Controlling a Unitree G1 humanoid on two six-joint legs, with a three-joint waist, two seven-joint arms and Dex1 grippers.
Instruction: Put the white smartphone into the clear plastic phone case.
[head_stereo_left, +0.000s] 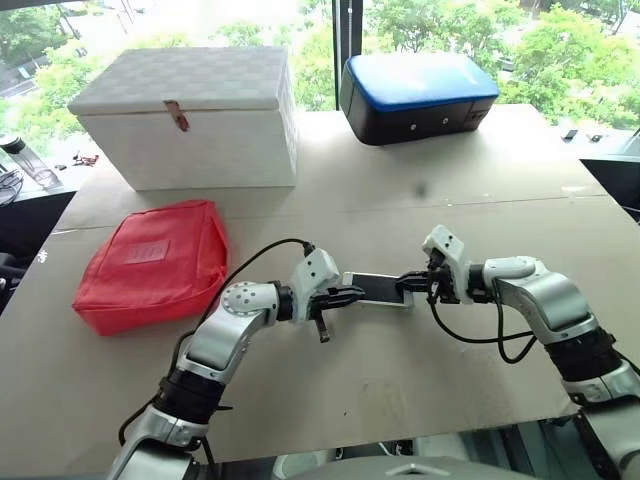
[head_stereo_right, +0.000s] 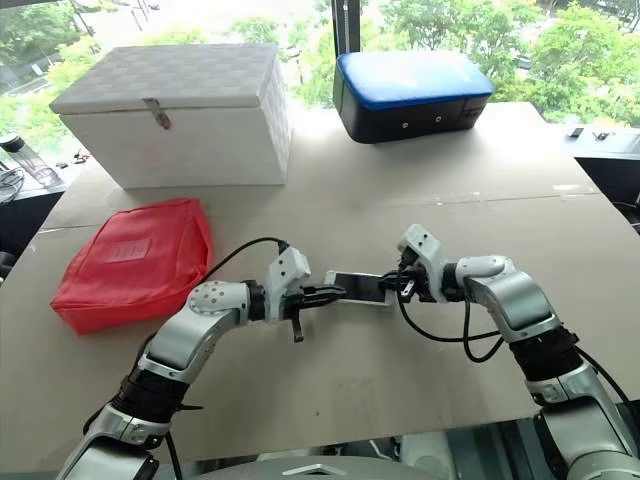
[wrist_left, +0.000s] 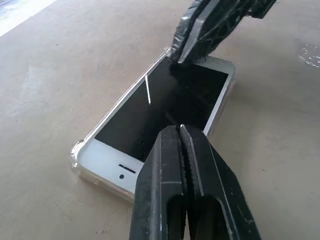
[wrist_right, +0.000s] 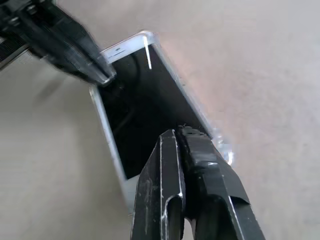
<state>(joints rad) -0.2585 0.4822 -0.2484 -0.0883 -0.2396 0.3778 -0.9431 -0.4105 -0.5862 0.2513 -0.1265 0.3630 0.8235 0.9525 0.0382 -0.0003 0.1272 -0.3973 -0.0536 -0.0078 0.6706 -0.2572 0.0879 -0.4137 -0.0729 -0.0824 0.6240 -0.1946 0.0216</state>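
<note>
Two grippers (head_stereo_left: 345, 297) (head_stereo_left: 412, 283), one phone (head_stereo_left: 378, 289), seemingly cased.

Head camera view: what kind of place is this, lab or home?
Probably an office or lab test bench: a wide beige work table beside tall windows over green trees, with an unrelated white latched storage box on it.

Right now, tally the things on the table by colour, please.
White: 2, the lidded box and the white smartphone
Red: 1, the pouch
Blue and black: 1, the case
Clear: 1, the clear plastic phone case
Total: 5
</note>
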